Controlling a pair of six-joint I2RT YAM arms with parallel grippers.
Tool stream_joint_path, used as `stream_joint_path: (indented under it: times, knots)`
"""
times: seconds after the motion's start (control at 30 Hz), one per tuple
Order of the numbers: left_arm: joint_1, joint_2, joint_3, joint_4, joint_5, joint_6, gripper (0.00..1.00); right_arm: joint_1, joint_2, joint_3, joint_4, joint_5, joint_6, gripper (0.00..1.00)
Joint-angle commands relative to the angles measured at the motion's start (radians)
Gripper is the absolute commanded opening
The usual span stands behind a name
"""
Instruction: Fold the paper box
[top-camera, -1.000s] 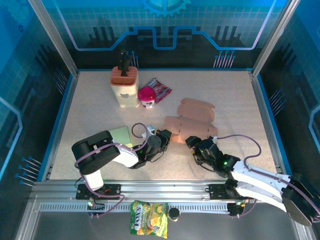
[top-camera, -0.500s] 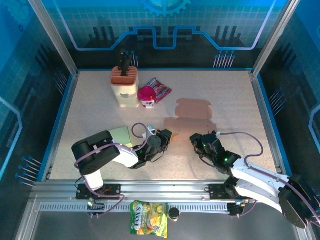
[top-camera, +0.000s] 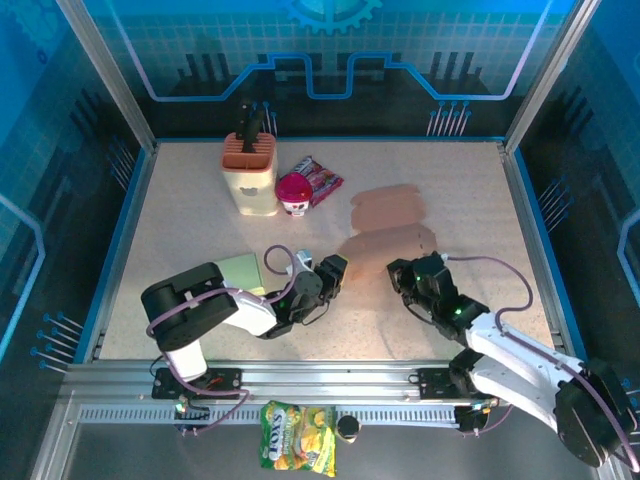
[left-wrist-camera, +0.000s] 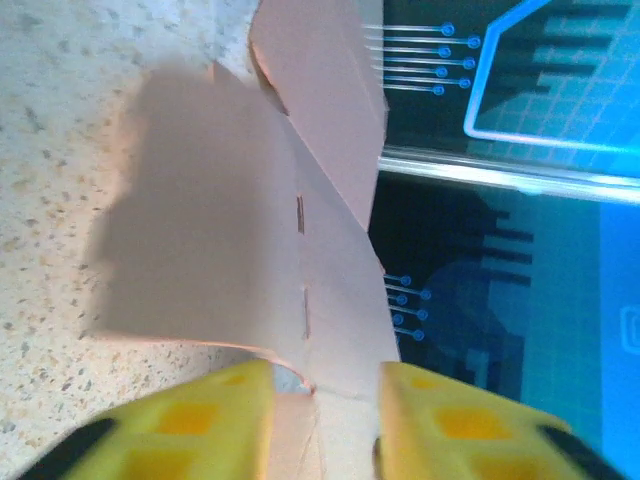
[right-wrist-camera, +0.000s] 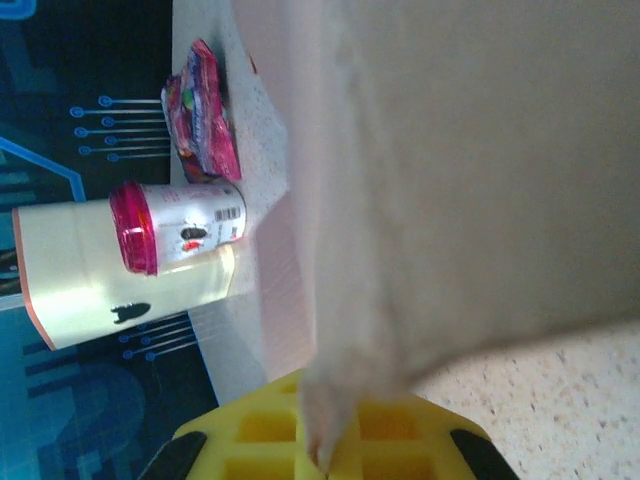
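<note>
While the right pincer (top-camera: 398, 270) is clenched on the near edge of the paper box (top-camera: 385, 215), the left pincer (top-camera: 337, 266) stands released around that edge. The box lies in the middle of the counter (top-camera: 470, 200), blurred, and its length seems to run left to right.

Both arms low, forearms reaching in toward each other, grippers close together.
Left gripper (top-camera: 336, 267): yellow fingers (left-wrist-camera: 205, 415) parted, paper box (top-camera: 385, 210) edge loose in the gap. Right gripper (top-camera: 399, 271): jaws closed on the paper box's near edge, wrist rolled onto its side.
</note>
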Motion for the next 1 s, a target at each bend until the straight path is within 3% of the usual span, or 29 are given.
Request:
stream_joint_path:
  times: [0.0, 0.1, 0.37, 0.57, 0.7, 0.87, 0.97]
  knots:
    - [-0.010, -0.106, -0.023, -0.003, 0.034, 0.082, 0.51, -0.054, -0.010, 0.108, -0.054, -0.068, -0.111, 0.00]
    - [-0.011, -0.233, -0.046, -0.145, 0.044, 0.158, 0.56, -0.112, -0.011, 0.203, -0.124, -0.164, -0.195, 0.00]
    - [-0.013, -0.670, 0.015, -0.798, -0.040, 0.441, 0.58, -0.159, -0.093, 0.529, -0.500, -0.303, -0.418, 0.00]
    - [-0.011, -0.893, 0.053, -1.076, -0.086, 0.557, 0.59, -0.163, -0.138, 0.775, -0.800, -0.395, -0.495, 0.00]
    - [-0.009, -0.924, 0.064, -1.115, -0.075, 0.597, 0.57, -0.171, -0.068, 0.788, -0.721, -0.448, -0.482, 0.00]
    - [0.001, -0.881, 0.100, -1.168, -0.018, 0.634, 0.57, -0.166, 0.087, 0.606, -0.387, -0.551, -0.357, 0.00]
    - [0.013, -0.875, 0.082, -1.191, 0.009, 0.640, 0.56, -0.156, 0.137, 0.515, -0.291, -0.540, -0.317, 0.00]
